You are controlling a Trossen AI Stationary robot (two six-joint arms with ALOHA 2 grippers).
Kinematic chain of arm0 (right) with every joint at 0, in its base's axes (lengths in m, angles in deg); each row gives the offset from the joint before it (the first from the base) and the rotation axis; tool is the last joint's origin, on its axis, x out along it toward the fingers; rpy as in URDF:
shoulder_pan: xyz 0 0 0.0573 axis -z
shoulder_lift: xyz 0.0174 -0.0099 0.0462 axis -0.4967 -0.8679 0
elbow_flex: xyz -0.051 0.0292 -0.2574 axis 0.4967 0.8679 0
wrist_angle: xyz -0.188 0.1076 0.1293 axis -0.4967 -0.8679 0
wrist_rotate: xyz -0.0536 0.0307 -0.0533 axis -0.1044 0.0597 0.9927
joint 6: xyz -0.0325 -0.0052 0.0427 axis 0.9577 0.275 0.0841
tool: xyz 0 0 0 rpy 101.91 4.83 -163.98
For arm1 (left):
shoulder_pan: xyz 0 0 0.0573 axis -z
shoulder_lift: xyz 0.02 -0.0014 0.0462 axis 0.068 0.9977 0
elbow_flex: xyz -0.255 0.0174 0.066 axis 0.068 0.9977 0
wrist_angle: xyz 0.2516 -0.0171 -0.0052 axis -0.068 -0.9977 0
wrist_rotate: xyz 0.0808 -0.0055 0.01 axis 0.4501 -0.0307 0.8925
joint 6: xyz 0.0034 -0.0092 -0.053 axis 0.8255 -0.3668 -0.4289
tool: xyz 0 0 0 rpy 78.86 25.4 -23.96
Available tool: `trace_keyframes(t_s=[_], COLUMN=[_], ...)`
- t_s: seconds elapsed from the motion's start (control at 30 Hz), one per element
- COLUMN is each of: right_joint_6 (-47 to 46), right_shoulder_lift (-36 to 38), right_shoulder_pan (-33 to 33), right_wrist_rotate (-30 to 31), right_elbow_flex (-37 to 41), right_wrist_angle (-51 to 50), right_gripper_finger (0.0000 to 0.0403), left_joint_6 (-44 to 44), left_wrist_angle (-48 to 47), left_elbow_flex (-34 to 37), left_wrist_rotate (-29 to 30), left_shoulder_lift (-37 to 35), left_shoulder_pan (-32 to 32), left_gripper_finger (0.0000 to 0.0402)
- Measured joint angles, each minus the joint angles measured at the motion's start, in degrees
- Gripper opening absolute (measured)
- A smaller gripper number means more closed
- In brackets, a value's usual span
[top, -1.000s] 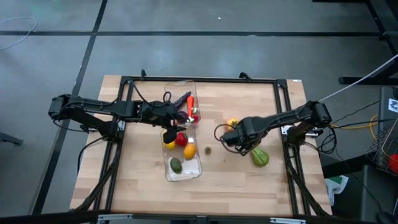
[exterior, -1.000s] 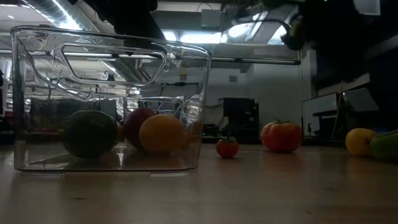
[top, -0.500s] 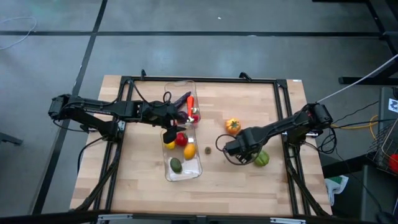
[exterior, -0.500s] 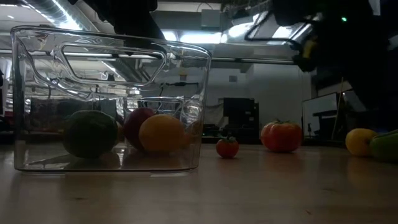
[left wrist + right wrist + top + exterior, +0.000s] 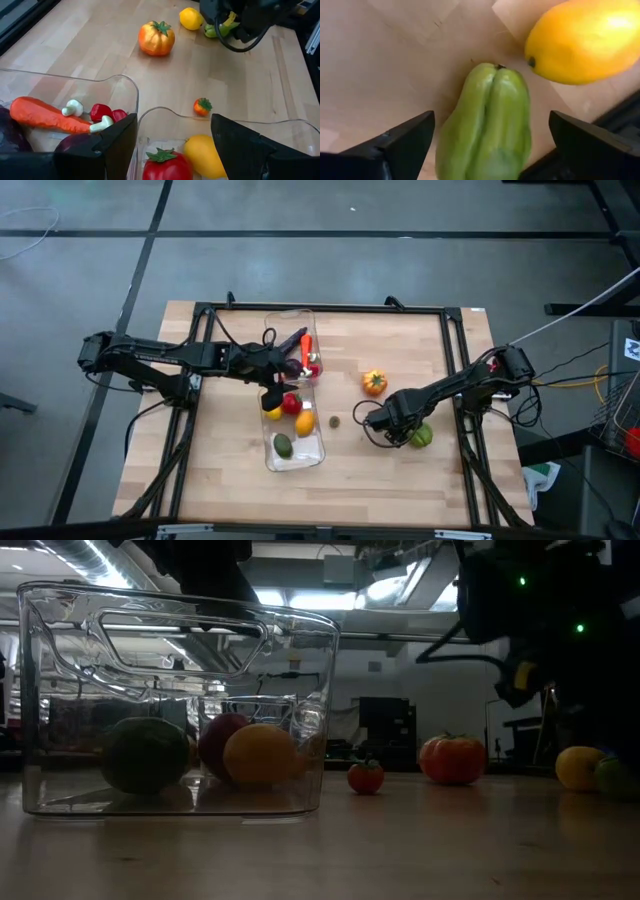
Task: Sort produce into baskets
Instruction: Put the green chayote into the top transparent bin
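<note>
Produce lies partly sorted: a smooth lemon (image 5: 258, 754) and avocado (image 5: 145, 755) sit in the clear, round-cornered basket (image 5: 293, 390), while a ribbed green pepper (image 5: 487, 125) rests on the pale wooden bench (image 5: 380, 470) between the right tool's (image 5: 402, 427) wide-spread fingers — untouched. The left tool (image 5: 283, 383) hangs wide above the baskets.

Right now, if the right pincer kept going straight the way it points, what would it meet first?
Most likely the green pepper: it lies between the open fingers of the right pincer. The lemon sits just beyond and to one side, though depth is hard to judge.
</note>
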Motion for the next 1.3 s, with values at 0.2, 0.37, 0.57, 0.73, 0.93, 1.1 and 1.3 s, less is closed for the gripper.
trace_keyframes(t_s=[0.2, 0.37, 0.57, 0.73, 0.93, 1.1, 1.3], right_joint_6=[0.13, 1.52, 1.72, 1.71, 2.98, 3.37, 3.37], right_shoulder_lift=[0.00, 0.00, 0.00, 0.00, 0.00, 0.00, 0.00], right_shoulder_pan=[0.00, 0.02, 0.02, 0.02, 0.02, 0.02, 0.02], right_wrist_rotate=[-0.67, 0.31, 2.18, 3.20, 3.18, 3.22, 3.26], right_elbow_flex=[3.37, 3.82, 3.82, 3.82, 3.82, 3.80, 3.80], right_wrist_angle=[4.62, 4.64, 4.69, 4.83, 6.27, 6.44, 6.41], right_gripper_finger=[0.0386, 0.0386, 0.0386, 0.0386, 0.0386, 0.0386, 0.0386], left_joint_6=[0.00, 0.00, -0.25, -0.40, -0.12, -0.26, -0.28], left_wrist_angle=[-0.02, -0.02, -0.02, -0.02, -0.02, -0.02, -0.02], left_elbow_flex=[0.00, 0.00, 0.00, 0.00, 0.00, 0.00, 0.00], left_wrist_rotate=[0.00, 0.00, 0.00, 0.00, 0.00, 0.00, 0.00], left_shoulder_lift=[0.00, 0.00, 0.00, 0.00, 0.00, 0.00, 0.00], left_shoulder_pan=[0.01, 0.01, -0.01, -0.01, 0.00, -0.01, 0.01], left_gripper_finger=[0.0250, 0.0250, 0.0250, 0.0250, 0.0250, 0.0250, 0.0250])
